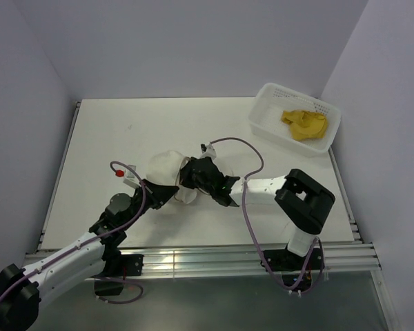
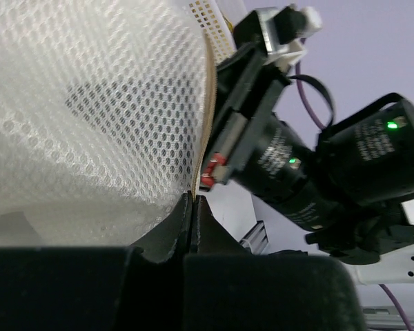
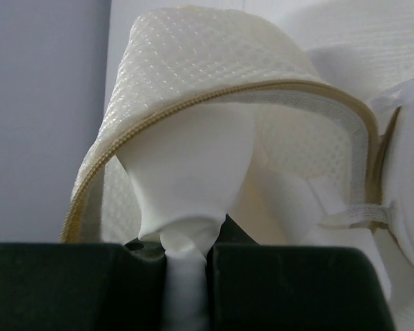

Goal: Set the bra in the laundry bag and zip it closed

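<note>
The laundry bag (image 1: pixel 167 167), a cream-white mesh pouch, lies mid-table between my two grippers. My left gripper (image 1: pixel 171 195) is shut on its zip edge; in the left wrist view the jaws (image 2: pixel 193 201) pinch the tan seam below the mesh (image 2: pixel 90 117). My right gripper (image 1: pixel 188 182) is shut on the white bra at the bag's open mouth; in the right wrist view its jaws (image 3: pixel 186 252) pinch the bra's smooth white fabric (image 3: pixel 186 158) under the open zip rim (image 3: pixel 214 93). A mustard-yellow cloth (image 1: pixel 305 124) lies in the basket at the back right, away from both grippers. The zip pulls do not show.
The white perforated plastic basket (image 1: pixel 270 131) stands at the back right corner, near the right wall. The right arm's black wrist (image 2: pixel 283 162) is close beside my left gripper. Purple cables loop over both arms. A metal rail (image 1: pixel 214 255) runs along the table's near edge.
</note>
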`<state>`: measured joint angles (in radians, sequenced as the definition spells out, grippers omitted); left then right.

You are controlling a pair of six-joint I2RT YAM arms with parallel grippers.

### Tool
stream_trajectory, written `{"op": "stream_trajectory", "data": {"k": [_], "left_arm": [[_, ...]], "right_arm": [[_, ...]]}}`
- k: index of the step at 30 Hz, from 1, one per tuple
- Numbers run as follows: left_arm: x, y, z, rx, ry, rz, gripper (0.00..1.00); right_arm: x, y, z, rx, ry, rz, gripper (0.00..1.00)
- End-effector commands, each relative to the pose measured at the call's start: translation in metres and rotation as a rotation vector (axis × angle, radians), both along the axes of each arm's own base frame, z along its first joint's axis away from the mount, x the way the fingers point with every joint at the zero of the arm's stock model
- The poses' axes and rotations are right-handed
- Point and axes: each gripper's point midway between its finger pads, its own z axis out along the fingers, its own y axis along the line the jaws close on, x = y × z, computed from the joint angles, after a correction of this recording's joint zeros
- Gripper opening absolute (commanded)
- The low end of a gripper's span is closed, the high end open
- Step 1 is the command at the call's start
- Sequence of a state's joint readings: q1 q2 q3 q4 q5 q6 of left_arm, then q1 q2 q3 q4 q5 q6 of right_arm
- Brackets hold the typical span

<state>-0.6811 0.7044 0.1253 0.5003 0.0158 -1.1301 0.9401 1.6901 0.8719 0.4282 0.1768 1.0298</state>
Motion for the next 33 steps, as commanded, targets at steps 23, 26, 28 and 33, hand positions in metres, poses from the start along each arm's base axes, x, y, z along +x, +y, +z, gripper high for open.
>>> {"op": "stream_trajectory", "data": {"k": [23, 26, 28, 33], "left_arm": [[0.007, 0.016, -0.002, -0.074, 0.077, 0.119, 0.00], [0.008, 0.017, -0.003, -0.070, 0.079, 0.128, 0.00], [0.008, 0.018, -0.002, -0.065, 0.071, 0.134, 0.00], [0.010, 0.023, -0.003, -0.049, 0.061, 0.158, 0.00]], "right_arm": [[0.002, -0.051, 0.011, -0.307, -0.124, 0.022, 0.86], [-0.006, -0.057, 0.012, -0.335, -0.116, 0.065, 0.89], [-0.011, -0.066, 0.013, -0.338, -0.116, 0.085, 0.89], [-0.018, -0.095, 0.017, -0.388, -0.128, 0.083, 0.90]]}}
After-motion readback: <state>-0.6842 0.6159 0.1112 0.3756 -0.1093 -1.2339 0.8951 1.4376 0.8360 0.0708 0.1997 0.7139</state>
